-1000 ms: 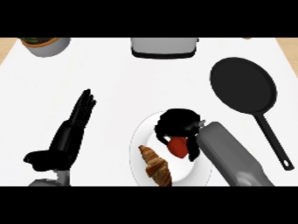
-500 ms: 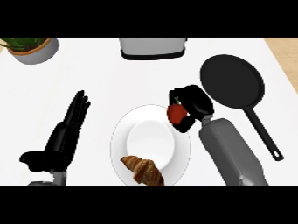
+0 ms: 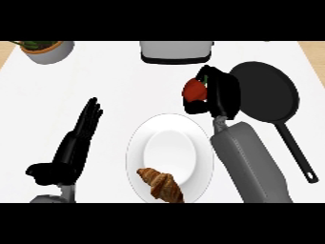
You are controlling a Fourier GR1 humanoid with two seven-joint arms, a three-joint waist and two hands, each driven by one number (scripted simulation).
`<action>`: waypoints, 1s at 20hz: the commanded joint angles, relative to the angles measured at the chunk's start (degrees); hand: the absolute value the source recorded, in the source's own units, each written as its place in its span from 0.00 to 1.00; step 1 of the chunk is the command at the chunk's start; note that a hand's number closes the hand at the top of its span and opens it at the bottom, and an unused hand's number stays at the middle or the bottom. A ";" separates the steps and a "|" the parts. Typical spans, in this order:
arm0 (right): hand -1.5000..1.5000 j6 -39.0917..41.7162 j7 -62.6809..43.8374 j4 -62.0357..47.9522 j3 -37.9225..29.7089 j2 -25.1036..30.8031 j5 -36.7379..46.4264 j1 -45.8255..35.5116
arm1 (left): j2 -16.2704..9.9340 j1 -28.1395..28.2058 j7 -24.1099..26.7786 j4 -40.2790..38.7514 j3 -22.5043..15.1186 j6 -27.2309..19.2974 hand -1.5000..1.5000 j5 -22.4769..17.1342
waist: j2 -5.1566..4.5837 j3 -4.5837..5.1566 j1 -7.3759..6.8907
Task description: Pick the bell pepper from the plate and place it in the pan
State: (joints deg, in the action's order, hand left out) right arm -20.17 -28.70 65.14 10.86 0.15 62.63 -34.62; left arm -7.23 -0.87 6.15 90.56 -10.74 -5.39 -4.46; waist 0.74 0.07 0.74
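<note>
A red bell pepper [image 3: 194, 90] with a green stem is held in the air by my right hand [image 3: 221, 93], whose fingers curl round it, just left of the black pan [image 3: 265, 91] and beyond the white plate [image 3: 170, 151]. The pepper is off the plate and over the counter beside the pan's left rim. The pan's long handle [image 3: 296, 152] runs toward the lower right. My left hand [image 3: 72, 147] rests open at the left, fingers pointing up, holding nothing.
A croissant [image 3: 162, 185] lies on the plate's near edge. A toaster [image 3: 177, 51] stands at the back centre. A potted plant [image 3: 46, 49] sits at the back left corner. My right forearm [image 3: 249, 162] lies between plate and pan handle.
My right hand has lifted the bell pepper off the plate and carried it up and right toward the pan. The left hand has stayed put.
</note>
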 commanded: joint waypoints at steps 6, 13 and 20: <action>1.00 -10.38 -10.14 4.93 -3.45 -0.14 -0.83 3.22 | 0.80 -1.40 1.67 -2.58 0.78 1.48 0.50 0.09 | -0.76 -0.07 -0.75; 1.00 -20.07 0.18 -6.69 -10.89 6.85 -2.17 2.48 | 3.63 -0.09 -1.20 2.09 -2.80 -1.05 0.50 3.19 | -0.93 -0.11 -1.48; 1.00 -32.09 7.75 -19.79 -19.19 13.84 -5.43 -3.90 | 3.56 -2.38 1.32 -2.10 -1.24 0.13 0.50 3.05 | -1.42 -0.18 -2.33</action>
State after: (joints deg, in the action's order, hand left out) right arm -44.76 -25.72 52.75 -3.52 11.66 60.61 -34.64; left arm -5.15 -3.06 6.40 89.23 -10.80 -4.62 -2.50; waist -0.37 -0.06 -0.86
